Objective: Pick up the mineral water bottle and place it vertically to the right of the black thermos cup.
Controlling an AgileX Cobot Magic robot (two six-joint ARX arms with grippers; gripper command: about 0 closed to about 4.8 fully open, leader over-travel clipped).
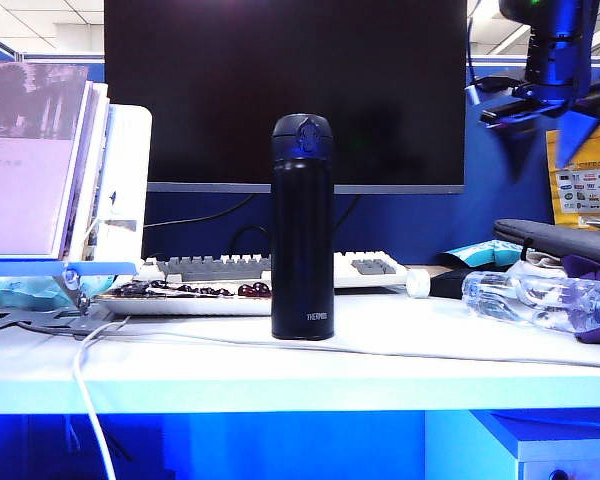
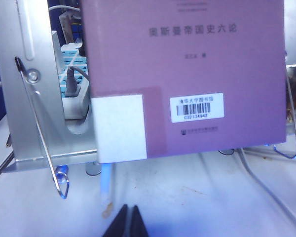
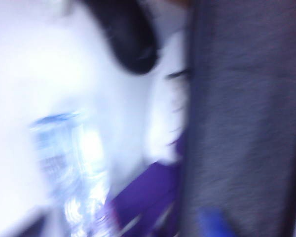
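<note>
The black thermos cup [image 1: 302,230] stands upright at the middle of the white table. The mineral water bottle [image 1: 535,300] lies on its side at the table's right end, its white cap towards the right edge. My right gripper [image 1: 535,135] hangs high above the bottle, its two fingers apart with nothing between them. The right wrist view is badly blurred; the bottle [image 3: 76,168] shows there as a pale streak beside a grey bag [image 3: 237,123]. My left gripper [image 2: 129,222] is shut and empty, low over the table in front of a purple book [image 2: 187,74].
A monitor [image 1: 280,90] and a keyboard [image 1: 280,270] stand behind the thermos. The metal book stand [image 1: 110,200] holds books at the left. A black bag [image 1: 560,240] and purple cloth [image 1: 595,330] crowd the bottle. A white cable [image 1: 90,400] hangs over the front edge.
</note>
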